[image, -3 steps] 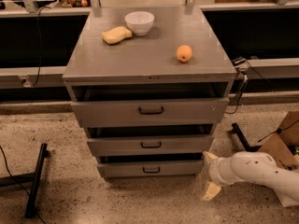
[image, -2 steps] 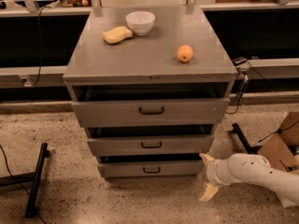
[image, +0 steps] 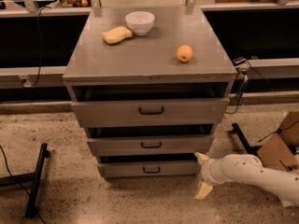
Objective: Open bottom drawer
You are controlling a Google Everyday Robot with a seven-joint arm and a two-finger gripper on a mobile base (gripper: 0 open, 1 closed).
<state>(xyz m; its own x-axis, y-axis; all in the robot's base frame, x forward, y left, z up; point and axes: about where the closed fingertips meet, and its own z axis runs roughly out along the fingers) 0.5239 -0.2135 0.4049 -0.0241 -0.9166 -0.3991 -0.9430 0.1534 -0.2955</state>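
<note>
The grey cabinet (image: 149, 62) has three drawers. The bottom drawer (image: 121, 170) is the lowest and narrowest, with a small dark bar handle (image: 151, 170) at its centre, and it stands slightly out. My gripper (image: 202, 174) is low near the floor, just right of the bottom drawer's right end. It is open and empty, with one cream fingertip (image: 201, 158) above and the other (image: 203, 190) below. The white arm (image: 254, 171) comes in from the right.
On the cabinet top sit a white bowl (image: 140, 22), a yellow sponge (image: 117, 34) and an orange (image: 184, 53). A cardboard box (image: 280, 146) and a black stand leg (image: 243, 139) are at the right. Another black stand (image: 35, 181) lies on the floor at left.
My gripper has moved a little to the left, closer to the right end of the bottom drawer. The drawers have not moved.
</note>
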